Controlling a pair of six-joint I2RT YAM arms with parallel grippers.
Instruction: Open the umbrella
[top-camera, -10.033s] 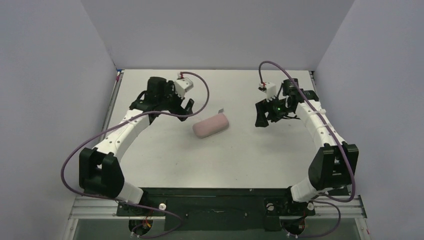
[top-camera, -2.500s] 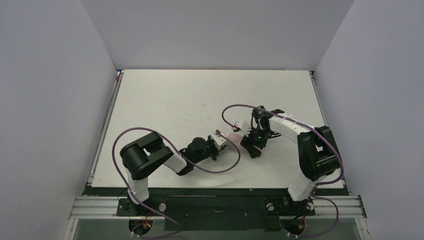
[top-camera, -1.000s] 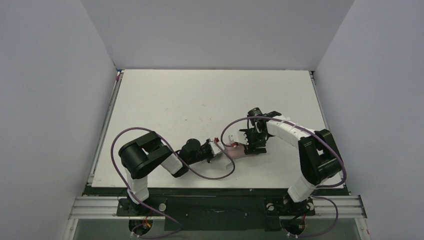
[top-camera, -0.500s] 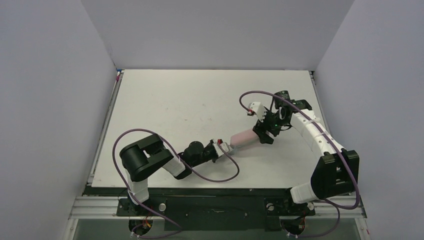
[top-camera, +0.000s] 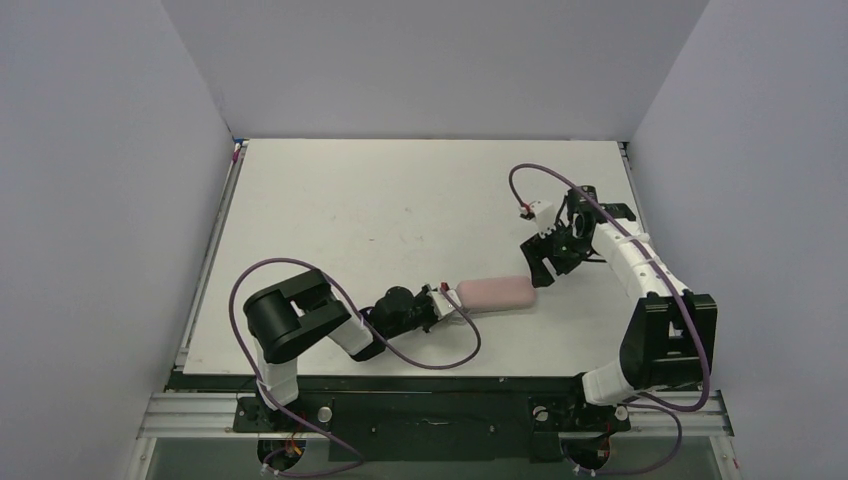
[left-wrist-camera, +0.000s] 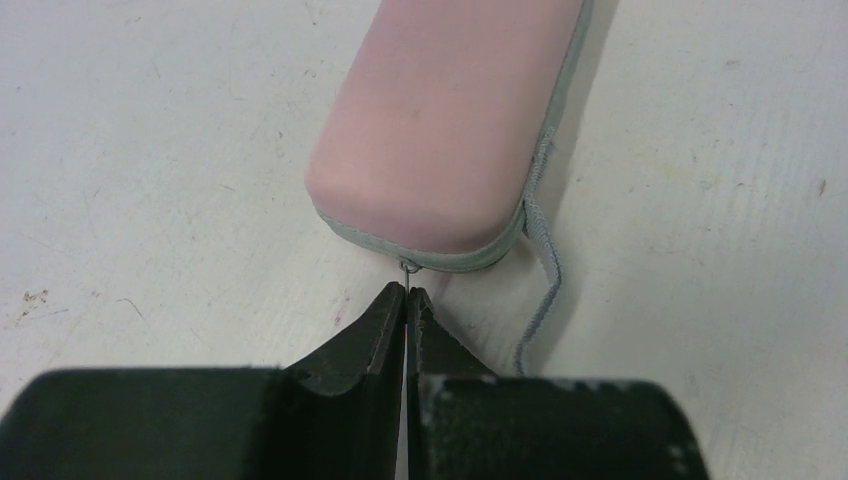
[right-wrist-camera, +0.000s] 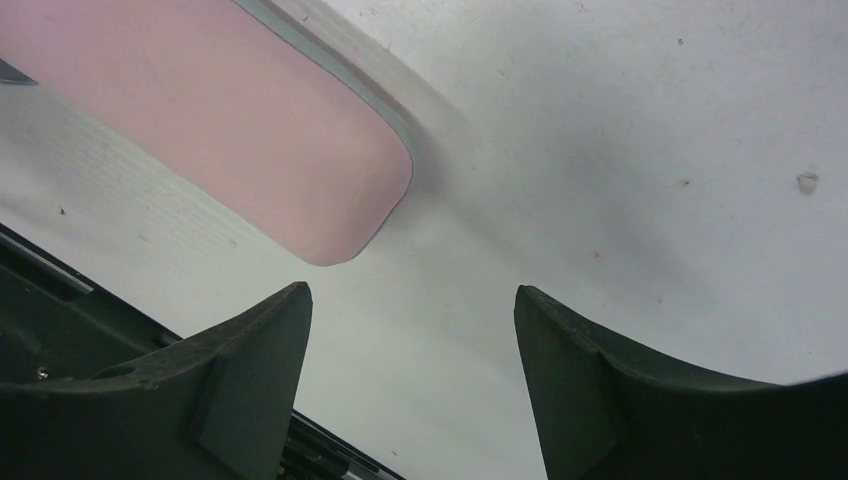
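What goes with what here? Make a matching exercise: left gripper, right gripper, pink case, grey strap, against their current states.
Things:
1. left gripper
2. right gripper
3. pink case
4. grey strap

States:
A. open, holding nothing, just off the case's end
B. closed, lying flat on the table
C. shut on the zipper pull at the case's end
D. trailing loose from the case's corner

Pairs: 1-C, 2-A, 3-B, 4-D
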